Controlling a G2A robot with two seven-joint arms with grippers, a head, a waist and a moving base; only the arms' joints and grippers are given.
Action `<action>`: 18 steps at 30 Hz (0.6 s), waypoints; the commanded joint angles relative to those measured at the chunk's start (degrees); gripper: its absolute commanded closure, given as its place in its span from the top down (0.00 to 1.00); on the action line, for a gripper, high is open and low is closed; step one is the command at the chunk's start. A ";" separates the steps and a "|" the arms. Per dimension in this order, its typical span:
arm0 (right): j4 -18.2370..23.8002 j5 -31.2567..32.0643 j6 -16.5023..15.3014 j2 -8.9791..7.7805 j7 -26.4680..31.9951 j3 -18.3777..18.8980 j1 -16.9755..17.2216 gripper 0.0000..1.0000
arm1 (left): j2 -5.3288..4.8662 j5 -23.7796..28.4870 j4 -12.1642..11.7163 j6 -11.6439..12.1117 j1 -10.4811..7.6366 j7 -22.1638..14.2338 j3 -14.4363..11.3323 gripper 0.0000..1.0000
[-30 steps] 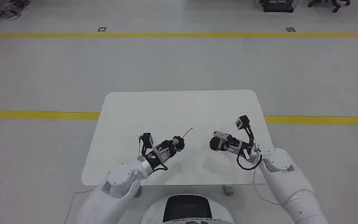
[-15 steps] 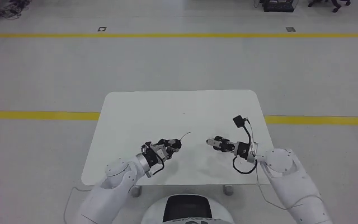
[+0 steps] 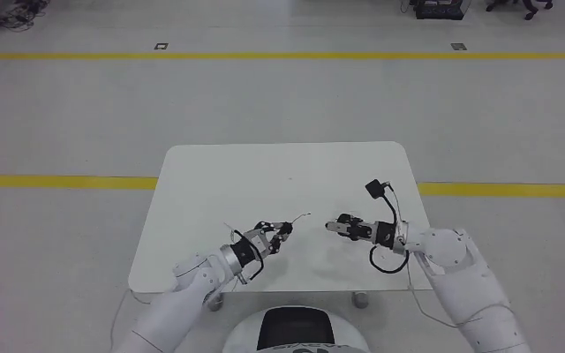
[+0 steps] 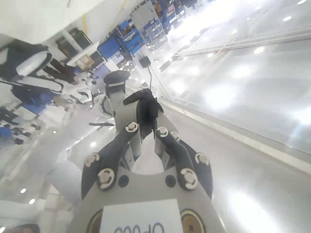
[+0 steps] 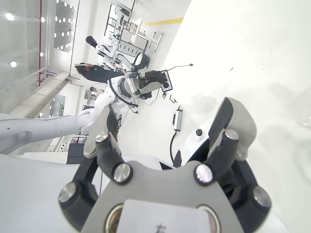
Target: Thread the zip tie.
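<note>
A thin black zip tie (image 3: pixel 298 218) sticks out from my left gripper (image 3: pixel 282 230), which is shut on its near end, low over the front of the white table (image 3: pixel 265 168). In the right wrist view the zip tie (image 5: pixel 179 67) runs from the left gripper (image 5: pixel 166 75) to a small head at its free end. My right gripper (image 3: pixel 333 226) is a short gap to the right of that free end, facing it. It is open (image 5: pixel 167 105) with nothing between its fingers. In the left wrist view my left gripper (image 4: pixel 145 115) has its fingers closed together.
The table's front edge (image 3: pixel 265 289) lies just below both grippers. A small dark speck (image 5: pixel 231 69) lies on the tabletop. The back half of the table is free room. A yellow floor line (image 3: pixel 79 182) runs past both sides.
The left wrist has turned and dropped a little, swinging the zip tie's free end right and down toward the right gripper. The right gripper shifted slightly left and turned.
</note>
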State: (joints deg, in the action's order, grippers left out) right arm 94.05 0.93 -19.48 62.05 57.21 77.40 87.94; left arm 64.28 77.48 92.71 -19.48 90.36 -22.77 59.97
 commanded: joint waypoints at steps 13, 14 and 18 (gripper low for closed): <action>-0.68 -4.58 0.00 -0.24 1.61 0.00 -0.49 1.00 | -2.13 12.47 -1.77 0.00 -3.19 -1.15 -4.33 0.00; -1.11 -4.57 0.00 -0.31 1.81 0.13 -0.74 1.00 | -1.96 12.47 -2.38 0.00 -2.88 -1.69 -4.57 0.00; -2.21 -7.07 0.00 -0.45 3.14 0.40 -1.70 1.00 | -0.64 12.47 -4.51 0.00 -1.43 -4.98 -5.08 0.00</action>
State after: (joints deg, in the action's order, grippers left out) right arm 91.93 -5.42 -19.48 61.62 59.93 77.78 86.44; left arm 63.28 89.96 88.76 -19.48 88.59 -26.81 54.87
